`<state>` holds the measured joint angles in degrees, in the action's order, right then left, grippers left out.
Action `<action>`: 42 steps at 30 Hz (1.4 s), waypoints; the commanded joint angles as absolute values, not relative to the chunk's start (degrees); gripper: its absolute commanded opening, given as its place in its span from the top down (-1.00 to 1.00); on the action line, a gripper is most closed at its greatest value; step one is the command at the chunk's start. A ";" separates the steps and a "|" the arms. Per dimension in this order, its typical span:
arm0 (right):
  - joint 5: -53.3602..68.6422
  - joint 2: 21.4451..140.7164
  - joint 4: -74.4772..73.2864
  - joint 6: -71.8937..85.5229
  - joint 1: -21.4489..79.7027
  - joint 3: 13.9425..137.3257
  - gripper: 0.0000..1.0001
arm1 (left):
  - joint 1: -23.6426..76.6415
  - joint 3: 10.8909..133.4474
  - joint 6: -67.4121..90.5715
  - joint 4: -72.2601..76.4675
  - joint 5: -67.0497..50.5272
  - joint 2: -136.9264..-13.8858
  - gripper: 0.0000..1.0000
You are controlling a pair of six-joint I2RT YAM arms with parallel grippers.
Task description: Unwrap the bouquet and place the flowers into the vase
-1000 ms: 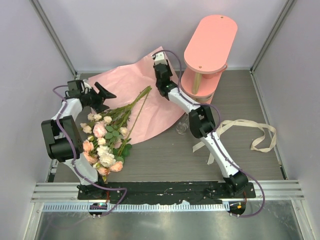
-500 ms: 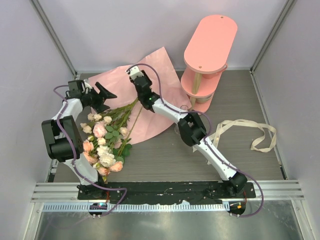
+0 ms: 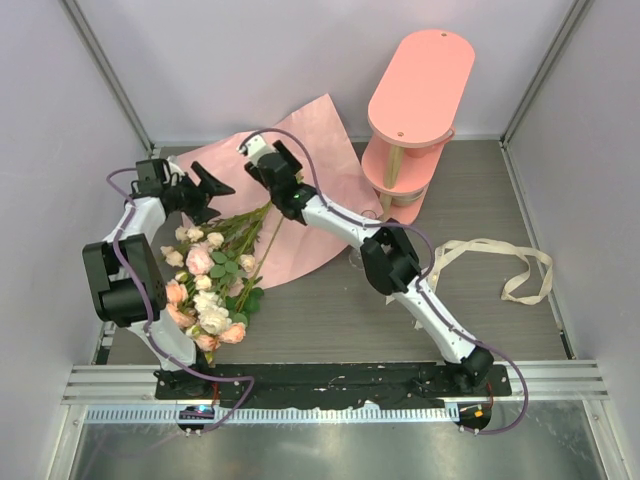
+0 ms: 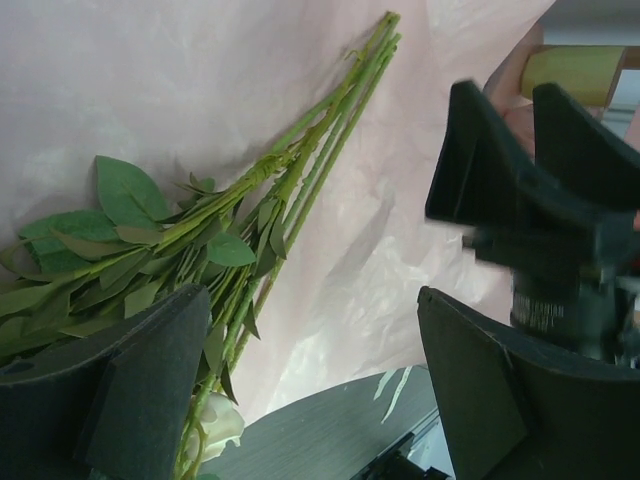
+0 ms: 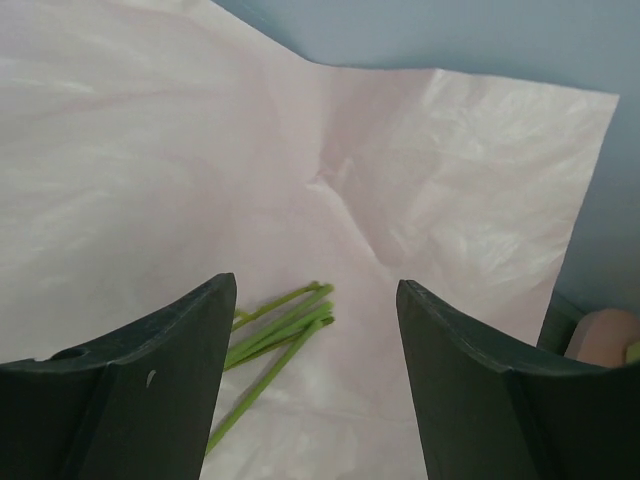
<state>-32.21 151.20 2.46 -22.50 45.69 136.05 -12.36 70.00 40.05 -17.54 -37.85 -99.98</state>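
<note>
No legible text, label, brand, number or sign anywhere. Only a faint strip of tiny pale print on the dark body of the right tool (image 4: pixel 505 100), behind its jaws, seen just right of the left tool (image 4: pixel 310 335) in the left wrist view; too blurred to read. Nothing readable on the pink paper (image 3: pixel 320 130), pink shelf (image 3: pixel 420 80) or table (image 3: pixel 480 200).

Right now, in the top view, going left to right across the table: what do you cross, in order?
left gripper → right gripper → vase, mostly hidden by the right arm → pink shelf → ribbon. Skipped: flowers and pink paper, which overlap the grippers sideways.
</note>
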 commanded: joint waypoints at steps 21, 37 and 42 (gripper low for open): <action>-34.72 98.55 -12.84 -0.97 44.22 109.01 -0.52 | 14.67 101.85 11.61 -61.78 4.05 -111.43 0.38; -30.59 86.48 -4.75 -1.49 38.67 95.80 -0.53 | 23.55 93.78 10.46 -57.83 3.77 -116.72 0.37; -29.97 86.57 -4.40 -1.76 38.50 95.54 -0.53 | 24.61 89.57 9.67 -57.48 5.80 -115.05 0.16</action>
